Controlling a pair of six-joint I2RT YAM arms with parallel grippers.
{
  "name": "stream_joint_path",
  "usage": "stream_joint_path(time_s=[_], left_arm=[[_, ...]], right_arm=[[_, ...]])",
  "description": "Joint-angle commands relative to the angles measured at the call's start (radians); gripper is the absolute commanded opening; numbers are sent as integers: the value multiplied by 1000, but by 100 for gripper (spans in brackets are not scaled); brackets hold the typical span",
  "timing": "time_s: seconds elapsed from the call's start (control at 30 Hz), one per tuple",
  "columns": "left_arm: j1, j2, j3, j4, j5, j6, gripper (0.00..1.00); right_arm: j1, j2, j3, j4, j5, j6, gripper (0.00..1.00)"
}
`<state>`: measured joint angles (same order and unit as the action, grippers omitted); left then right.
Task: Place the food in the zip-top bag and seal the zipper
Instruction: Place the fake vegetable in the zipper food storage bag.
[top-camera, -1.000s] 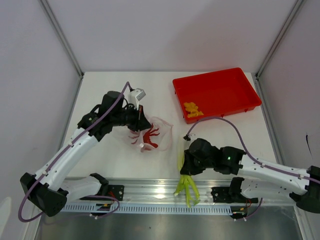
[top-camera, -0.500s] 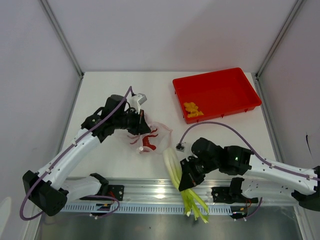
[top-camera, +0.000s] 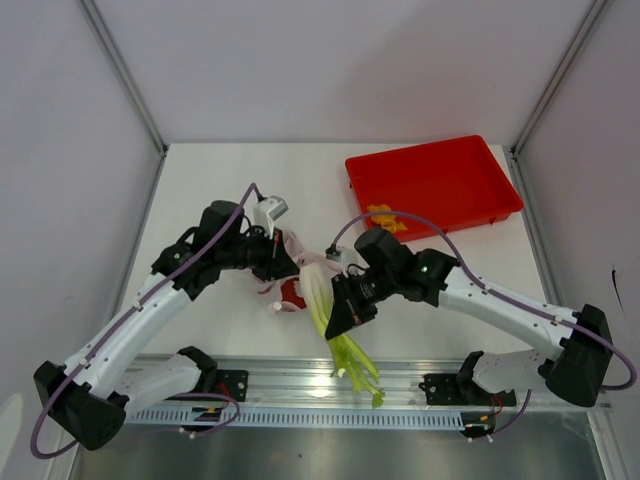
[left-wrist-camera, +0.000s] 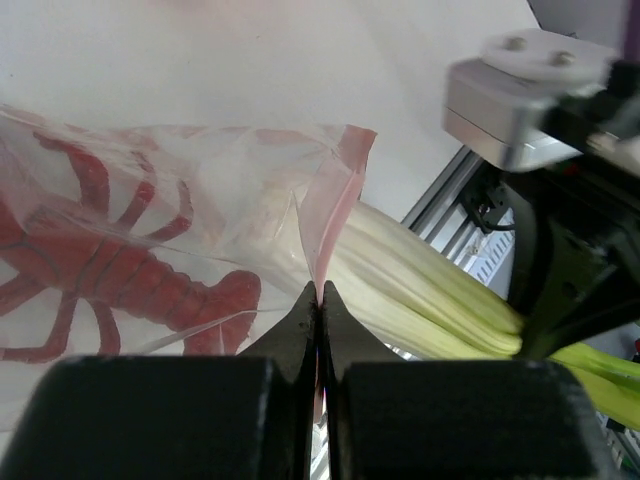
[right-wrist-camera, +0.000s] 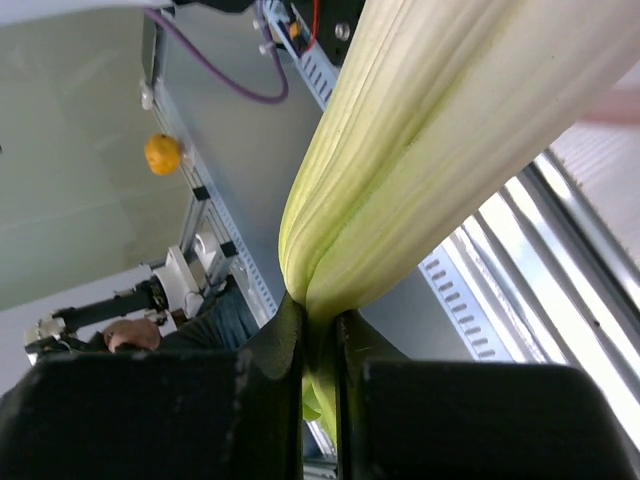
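surface: The tabletop (top-camera: 220, 180) is white and flat. A metal rail (top-camera: 300, 378) runs along its near edge, on the near side of both my pincers.
room: Plain grey walls (top-camera: 330, 60) stand on three sides.
tray: The red tray (top-camera: 450, 185) sits well past my right pincer (top-camera: 334, 321), at the back. The yellow-orange pieces (top-camera: 383, 217) lie in its near corner.
left side: My left pincer (left-wrist-camera: 320, 295) is squeezed tight on the zipper (left-wrist-camera: 335, 215), the pink strip at the mouth of the zip-top bag (left-wrist-camera: 200, 170).
right side: My right pincer is clamped on the green stalk (top-camera: 347, 352). The leafy end hangs on the near side of it, over the rail. The pale end points at my left pincer.
in the bag: The red spiky piece (left-wrist-camera: 130, 270) lies inside, just below my left pincer.
top view only: Both arms, the tray and the whole tabletop.
left wrist view only: The red piece has thin legs like a lobster. The pale stalk end shows through the plastic beside my pincer. I cannot tell if it is inside.
right wrist view only: It looks past the tabletop edge to a purple cable (right-wrist-camera: 215, 60), a small orange ball (right-wrist-camera: 162, 153) and a person (right-wrist-camera: 130, 335).
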<state>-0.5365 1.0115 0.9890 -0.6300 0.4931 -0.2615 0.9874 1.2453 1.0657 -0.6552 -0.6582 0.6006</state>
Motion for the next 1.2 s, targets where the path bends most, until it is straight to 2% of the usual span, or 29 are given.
stream_joint_path(time_s=[0.0,0.27,0.6,0.87,0.93,1.0,1.03,1.1,1.17], left_arm=[[-11,-39,-1,32,48,-7,0],[-31,-76,-6,39,70,-35,1],[-63,-119,-35,52,71,-79,1],[-68,-152,-52,75,102,-113,0],[-68,-157,-53,81,107,-117,1],[-69,-160,-50,81,107,-120,0],[-69,-160,-49,78,107,-122,1],[-68,-159,-44,70,99,-119,1],[-68,-156,-41,69,93,-116,1]], right_arm=[[-42,42,45,101,-96,1,0],[-78,155,105,206,-103,67,1],[-56,255,125,414,14,200,6],[-41,313,131,454,115,196,12],[-39,316,120,460,153,191,29],[-39,325,114,453,172,176,39],[-35,329,111,447,183,169,51],[-29,324,108,411,216,144,60],[-24,295,105,390,233,133,64]])
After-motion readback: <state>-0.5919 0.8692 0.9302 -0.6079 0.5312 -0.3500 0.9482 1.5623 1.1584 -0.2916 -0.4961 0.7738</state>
